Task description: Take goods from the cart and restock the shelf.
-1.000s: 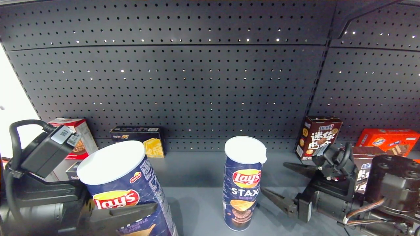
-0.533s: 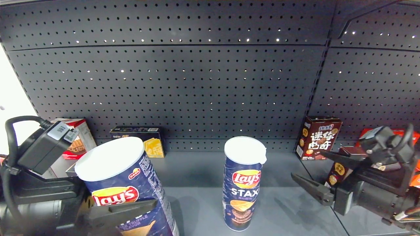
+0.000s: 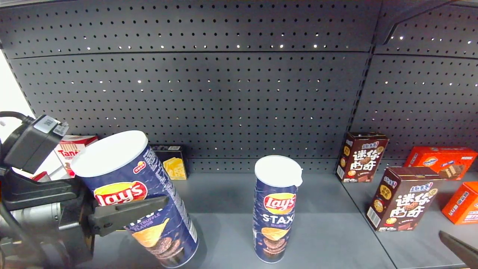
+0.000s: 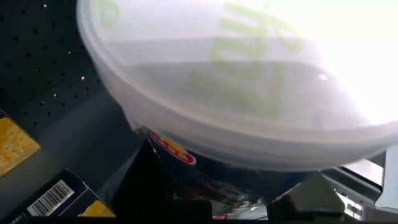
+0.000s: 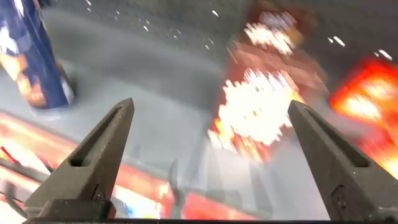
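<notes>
two chip cans [image 3: 164,239] [image 3: 276,213], two brown boxes [image 3: 361,157] [image 3: 405,198], two orange boxes [image 3: 440,161] [image 3: 461,207], one black box [image 3: 170,164], one red box [image 3: 73,153].

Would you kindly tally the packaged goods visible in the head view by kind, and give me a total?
Chip cans: 2 (tilted can, upright can)
Brown boxes: 2 (rear brown box, front brown box)
Orange boxes: 2 (rear orange box, front orange box)
Red-and-white box: 1
Black box: 1
Total: 8
</notes>
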`<state>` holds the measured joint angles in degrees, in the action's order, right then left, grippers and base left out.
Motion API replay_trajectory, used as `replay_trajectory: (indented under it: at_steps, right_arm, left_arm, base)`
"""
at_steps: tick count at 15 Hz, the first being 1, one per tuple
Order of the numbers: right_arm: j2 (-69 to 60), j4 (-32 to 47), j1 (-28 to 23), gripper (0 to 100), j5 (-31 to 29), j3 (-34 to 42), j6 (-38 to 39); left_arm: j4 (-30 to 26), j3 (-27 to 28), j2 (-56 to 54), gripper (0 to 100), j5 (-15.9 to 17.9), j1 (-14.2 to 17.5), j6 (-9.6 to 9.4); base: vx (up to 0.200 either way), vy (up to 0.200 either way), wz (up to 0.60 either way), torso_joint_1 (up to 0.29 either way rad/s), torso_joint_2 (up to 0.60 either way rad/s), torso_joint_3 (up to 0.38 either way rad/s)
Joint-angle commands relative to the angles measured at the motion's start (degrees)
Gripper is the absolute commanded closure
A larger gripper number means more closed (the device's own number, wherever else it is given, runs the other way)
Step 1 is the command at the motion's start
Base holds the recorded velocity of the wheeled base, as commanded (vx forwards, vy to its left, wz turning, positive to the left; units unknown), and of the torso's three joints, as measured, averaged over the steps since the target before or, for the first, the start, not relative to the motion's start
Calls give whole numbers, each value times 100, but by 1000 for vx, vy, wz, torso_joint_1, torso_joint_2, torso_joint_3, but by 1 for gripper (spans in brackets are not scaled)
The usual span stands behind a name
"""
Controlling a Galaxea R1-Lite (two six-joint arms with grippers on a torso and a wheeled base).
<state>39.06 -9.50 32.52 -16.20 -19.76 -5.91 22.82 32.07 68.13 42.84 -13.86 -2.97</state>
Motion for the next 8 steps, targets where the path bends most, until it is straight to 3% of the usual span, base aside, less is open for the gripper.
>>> replay_trajectory:
  at_steps: [1, 4, 6, 8]
  right_arm:
    - [-1840, 1301, -466, 0, -76, 78, -6]
    - [-2737, 2259, -1064, 0, -76, 95, -6]
    - [-3906, 3613, -1521, 0, -85, 95, -112]
    - [-3906, 3727, -1486, 0, -340, 95, -147]
  left_arm:
    - [3, 62, 77, 100, 40, -99, -1]
    - [-67, 431, 359, 100, -12, -134, 7]
    - [56, 783, 824, 100, -12, -143, -45]
    - [126, 880, 930, 100, -12, -152, -1]
  base:
    - [0, 0, 0, 0, 0, 0]
    - [0, 0, 0, 0, 0, 0]
    - [0, 0, 0, 0, 0, 0]
    - [0, 0, 0, 0, 0, 0]
